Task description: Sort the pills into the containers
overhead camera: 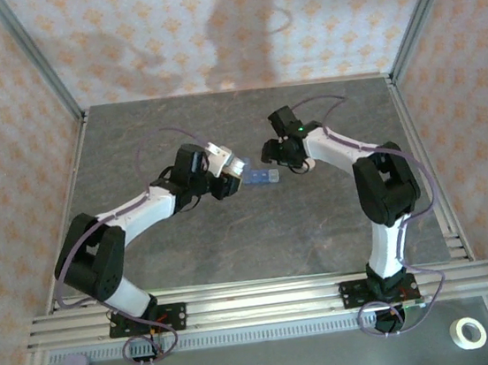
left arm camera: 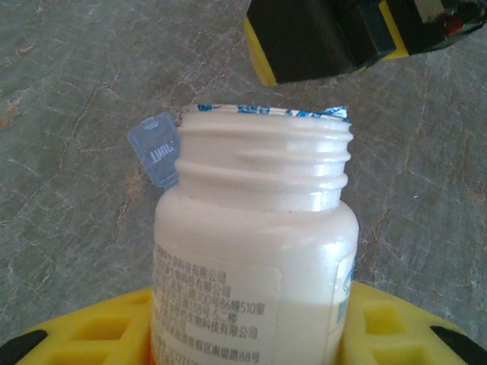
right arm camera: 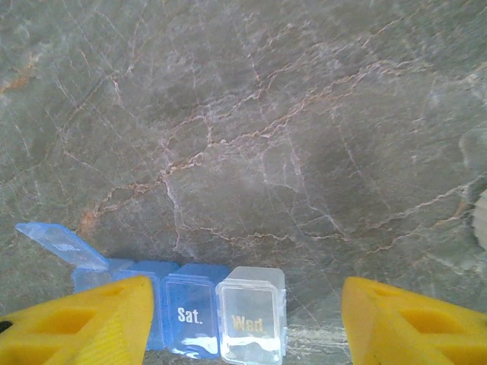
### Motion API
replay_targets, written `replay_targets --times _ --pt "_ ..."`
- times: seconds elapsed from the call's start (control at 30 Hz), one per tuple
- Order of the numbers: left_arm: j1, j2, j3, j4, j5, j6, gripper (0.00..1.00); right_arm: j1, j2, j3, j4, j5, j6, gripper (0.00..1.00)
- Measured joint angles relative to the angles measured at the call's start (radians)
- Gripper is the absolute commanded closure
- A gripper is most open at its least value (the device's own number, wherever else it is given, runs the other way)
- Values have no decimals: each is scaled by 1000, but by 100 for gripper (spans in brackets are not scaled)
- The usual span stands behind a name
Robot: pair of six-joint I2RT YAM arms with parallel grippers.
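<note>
Jaws of the left gripper point(overhead camera: 223, 174) clamp the uncapped white bottle point(left arm camera: 259, 228), its mouth just beside the containers point(overhead camera: 263, 177) on the table point(overhead camera: 189, 243), the right gripper point(right arm camera: 243, 327) spread wide and empty over the strip (one end lid point(right arm camera: 61, 243) up), so I'd tip slowly, aimed at that open cell.

— Up from the rail point(overhead camera: 258, 295), what are the arms built of?
— Each rises from a black base plate point(overhead camera: 149, 319) bolted onto the rail. The left arm point(overhead camera: 132, 216) and right arm point(overhead camera: 382, 219) alternate bulky black joints with smooth white links.
— Any wiring?
— A thin lilac cable point(overhead camera: 159, 132) loops along each arm and curls below the rail.
— Markings?
— A green light point(overhead camera: 298, 128) glows on the right arm's black housing farthest from the rail.
— And the ends?
— The left gripper point(overhead camera: 235, 171) and right gripper point(overhead camera: 288, 161) have bright yellow fingers point(right arm camera: 84, 319) with moulded hollows.
</note>
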Motion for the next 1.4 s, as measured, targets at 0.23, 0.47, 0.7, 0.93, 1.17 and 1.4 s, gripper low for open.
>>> replay_targets --times 0.23,0.47,0.7,0.93,1.17,1.4 --pt "-4 60 69 -63 -3 18 100 28 11 1 0 8 -14 36" --pt "-4 112 128 -147 -32 37 100 41 15 1 0 31 -27 37" --pt "-11 159 179 -228 -61 53 100 41 25 1 0 35 -33 37" --pt "-21 209 234 -299 -79 71 100 43 50 1 0 34 -33 37" --pt "-30 249 278 -352 -97 71 100 43 68 1 0 34 -33 38" --pt "-37 269 331 -426 -135 79 100 43 75 1 1 34 -33 38"
